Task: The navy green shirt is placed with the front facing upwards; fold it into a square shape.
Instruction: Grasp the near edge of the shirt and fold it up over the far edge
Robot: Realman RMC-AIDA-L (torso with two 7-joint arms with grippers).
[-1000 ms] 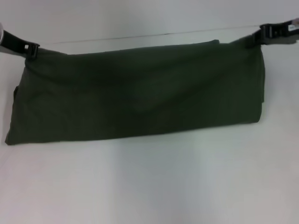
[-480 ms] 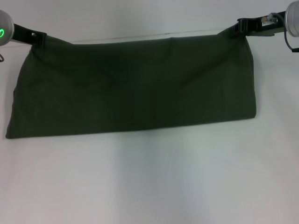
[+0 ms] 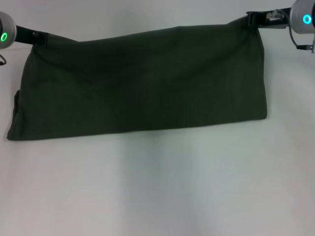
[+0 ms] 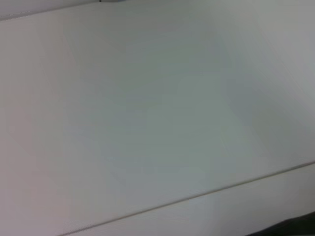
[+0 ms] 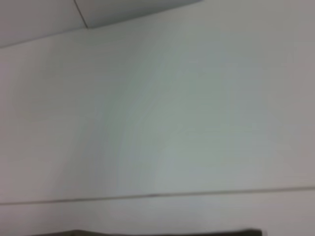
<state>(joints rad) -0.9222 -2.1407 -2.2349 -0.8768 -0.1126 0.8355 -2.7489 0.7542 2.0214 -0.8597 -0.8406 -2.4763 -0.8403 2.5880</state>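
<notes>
The navy green shirt (image 3: 142,83) hangs as a wide dark olive band, plain side toward me, its lower edge resting on the white table (image 3: 162,187). My left gripper (image 3: 40,37) is shut on its upper left corner. My right gripper (image 3: 252,18) is shut on its upper right corner, held a little higher. The print and collar are hidden. A dark sliver of the shirt shows at the edge of the left wrist view (image 4: 290,228) and of the right wrist view (image 5: 147,232).
The white table spreads in front of the shirt. Both wrist views show mostly the white surface with a thin seam line (image 5: 147,195).
Both grippers have moved the shirt's top edge farther from me, the right side more. The cloth has stretched taller and its lower right corner has moved slightly away too.
</notes>
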